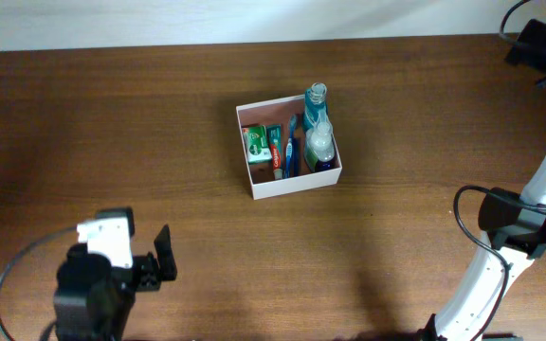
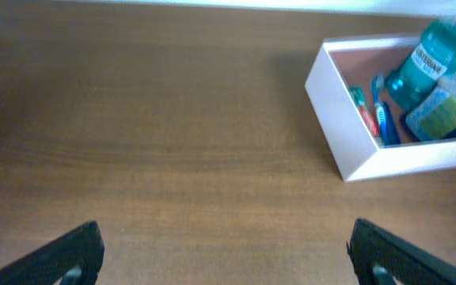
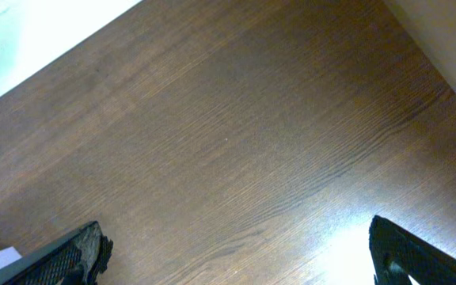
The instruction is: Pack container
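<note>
The container (image 1: 292, 182) is a square white-walled box at the table's centre. It holds a blue mouthwash bottle (image 1: 316, 102), a clear bottle with green liquid (image 1: 319, 144), a green box (image 1: 257, 144), a red and green tube (image 1: 276, 152) and a blue toothbrush (image 1: 291, 152). My left gripper (image 1: 154, 258) is open and empty, high over the table at the front left, well away from the box. In the left wrist view (image 2: 224, 235) the container (image 2: 335, 119) is at the upper right. My right gripper (image 3: 236, 229) is open and empty over bare table at the far right (image 1: 538, 43).
The brown wooden table (image 1: 112, 123) has its back edge against a white wall. The right arm's links (image 1: 515, 223) stand along the right side. In the right wrist view a table edge (image 3: 442, 55) runs across the top right corner.
</note>
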Controlling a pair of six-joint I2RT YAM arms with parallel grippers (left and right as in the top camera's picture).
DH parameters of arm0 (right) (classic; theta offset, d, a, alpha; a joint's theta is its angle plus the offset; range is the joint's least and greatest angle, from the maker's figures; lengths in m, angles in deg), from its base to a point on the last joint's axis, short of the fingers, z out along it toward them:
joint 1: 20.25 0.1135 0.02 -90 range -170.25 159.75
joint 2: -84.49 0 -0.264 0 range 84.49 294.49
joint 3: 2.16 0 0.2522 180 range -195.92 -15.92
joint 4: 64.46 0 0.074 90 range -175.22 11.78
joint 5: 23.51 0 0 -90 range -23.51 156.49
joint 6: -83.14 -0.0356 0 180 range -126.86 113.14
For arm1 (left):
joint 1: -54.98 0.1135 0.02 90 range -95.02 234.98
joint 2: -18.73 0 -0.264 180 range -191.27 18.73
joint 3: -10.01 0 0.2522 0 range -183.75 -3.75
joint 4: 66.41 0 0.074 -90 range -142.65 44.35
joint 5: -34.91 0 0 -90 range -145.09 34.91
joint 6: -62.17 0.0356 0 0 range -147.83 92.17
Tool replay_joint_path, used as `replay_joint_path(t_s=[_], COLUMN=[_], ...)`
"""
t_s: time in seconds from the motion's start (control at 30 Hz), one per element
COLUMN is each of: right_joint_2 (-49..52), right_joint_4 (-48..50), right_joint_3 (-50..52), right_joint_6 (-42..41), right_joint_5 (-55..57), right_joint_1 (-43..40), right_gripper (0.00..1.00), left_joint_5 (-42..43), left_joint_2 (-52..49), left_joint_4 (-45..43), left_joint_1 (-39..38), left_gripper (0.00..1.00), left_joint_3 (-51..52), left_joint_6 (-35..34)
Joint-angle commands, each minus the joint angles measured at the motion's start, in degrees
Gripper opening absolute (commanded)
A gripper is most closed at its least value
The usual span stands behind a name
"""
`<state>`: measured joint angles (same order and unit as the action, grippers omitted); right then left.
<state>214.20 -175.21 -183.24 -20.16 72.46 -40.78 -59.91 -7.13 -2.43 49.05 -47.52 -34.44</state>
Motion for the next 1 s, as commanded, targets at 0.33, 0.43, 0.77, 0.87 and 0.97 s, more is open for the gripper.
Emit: replay_joint_path(t_s=[0.33,0.43,0.77,0.87,0.97], right_joint_2=[0.9,0.9,0.9,0.9,0.9], right_joint_4=[-0.3,-0.3,-0.3,-0.3,-0.3], right_joint_3=[0.2,0.2,0.2,0.2,0.2], right_joint_6=[-0.3,-0.3,-0.3,-0.3,-0.3], right_joint_5=[-0.2,-0.2,-0.2,-0.2,-0.2], right_joint_1=[-0.2,-0.2,-0.2,-0.2,-0.2], right_gripper=[0.98,0.98,0.98,0.98,0.98], left_joint_5=[1.4,1.4,1.8,3.1,4.7], left_joint_2=[19.0,20.9,25.6,25.6,25.6], left_joint_4=[-3.6,-4.4,-14.9,-18.8,-20.3], left_joint_1=[2.0,2.0,5.6,6.8,7.6], left_gripper=[0.99,0.99,0.99,0.99,0.99], left_joint_3=[14.0,16.2,25.8,28.8,30.4], left_joint_6=[1.6,1.6,1.6,2.1,2.4])
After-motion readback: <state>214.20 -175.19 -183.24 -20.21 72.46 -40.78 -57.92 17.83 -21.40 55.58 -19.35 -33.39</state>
